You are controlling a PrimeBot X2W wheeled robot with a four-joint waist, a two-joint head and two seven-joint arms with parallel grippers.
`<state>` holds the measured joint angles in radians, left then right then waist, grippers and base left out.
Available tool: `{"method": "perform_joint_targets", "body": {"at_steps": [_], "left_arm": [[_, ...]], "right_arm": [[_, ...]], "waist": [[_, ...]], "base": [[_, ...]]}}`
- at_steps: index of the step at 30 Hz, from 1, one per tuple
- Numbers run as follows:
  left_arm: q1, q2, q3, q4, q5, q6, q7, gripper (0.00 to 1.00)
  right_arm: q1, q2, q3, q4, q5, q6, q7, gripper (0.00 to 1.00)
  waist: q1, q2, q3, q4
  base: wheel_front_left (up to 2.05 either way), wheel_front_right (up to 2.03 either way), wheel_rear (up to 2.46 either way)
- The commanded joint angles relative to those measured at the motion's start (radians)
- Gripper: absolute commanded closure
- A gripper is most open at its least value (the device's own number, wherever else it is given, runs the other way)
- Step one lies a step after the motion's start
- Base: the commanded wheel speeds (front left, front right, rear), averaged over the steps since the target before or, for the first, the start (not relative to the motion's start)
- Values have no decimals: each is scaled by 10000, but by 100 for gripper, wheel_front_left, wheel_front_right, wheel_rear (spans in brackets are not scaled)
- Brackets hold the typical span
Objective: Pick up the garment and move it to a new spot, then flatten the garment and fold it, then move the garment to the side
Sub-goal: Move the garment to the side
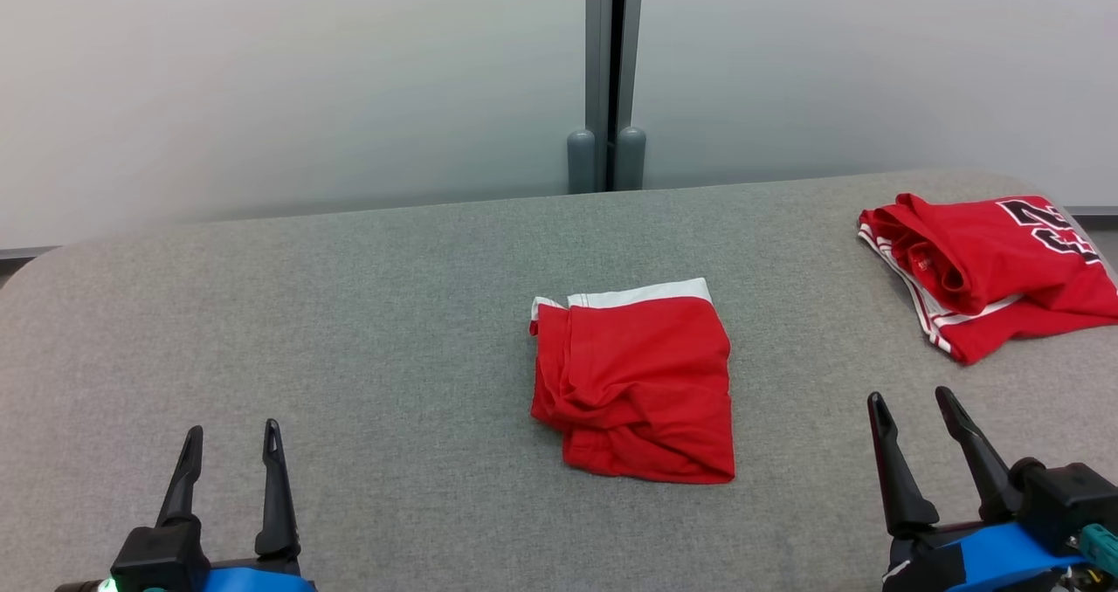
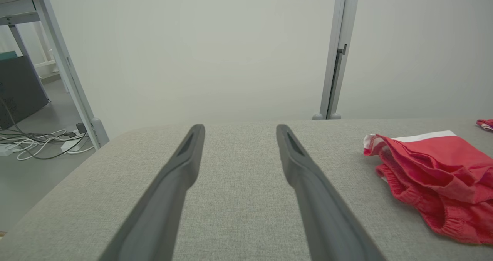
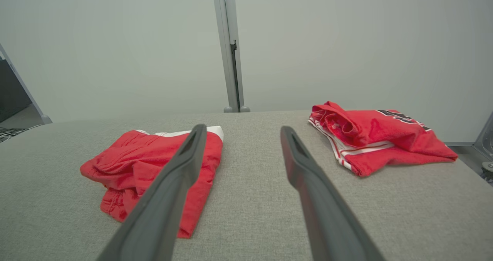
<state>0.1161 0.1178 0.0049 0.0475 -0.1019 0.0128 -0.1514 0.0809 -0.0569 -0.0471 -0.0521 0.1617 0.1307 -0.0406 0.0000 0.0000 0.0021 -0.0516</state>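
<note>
The garment (image 1: 633,382), red with a white band (image 1: 642,294) along its far side and no writing, lies folded in a rough square at the middle of the grey cloth-covered table (image 1: 349,330). A second red piece, a jersey (image 1: 996,269) with black numerals that read 23, sits bunched at the far right corner, making two garments in all. Pale wall panels (image 1: 262,77) split by a grey post (image 1: 611,68) stand behind, and at the near edge the left gripper (image 1: 232,427) and right gripper (image 1: 910,395) each have spread fingers and hold nothing.

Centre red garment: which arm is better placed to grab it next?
Right, probably: the right gripper, open, is nearer the centre red garment than the left gripper, and the jersey lies that side.
</note>
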Motion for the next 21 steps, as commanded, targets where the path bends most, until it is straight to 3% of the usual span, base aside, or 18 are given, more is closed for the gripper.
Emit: {"method": "perform_joint_targets", "body": {"at_steps": [1, 13, 21], "left_arm": [[-16, 46, -20, -45, -14, 69, 14, 0], [42, 84, -89, -47, -117, 154, 23, 0], [-213, 113, -226, -58, -160, 158, 13, 0]], "right_arm": [[130, 40, 11, -65, -50, 1, 29, 0], [152, 64, -8, 36, -65, 1, 169, 0], [-1172, -89, 210, 377, -212, 1, 265, 0]], "waist": [[0, 0, -5, 8], [0, 0, -38, 46], [0, 0, 122, 170]], "base": [[0, 0, 0], [0, 0, 0], [0, 0, 0]]}}
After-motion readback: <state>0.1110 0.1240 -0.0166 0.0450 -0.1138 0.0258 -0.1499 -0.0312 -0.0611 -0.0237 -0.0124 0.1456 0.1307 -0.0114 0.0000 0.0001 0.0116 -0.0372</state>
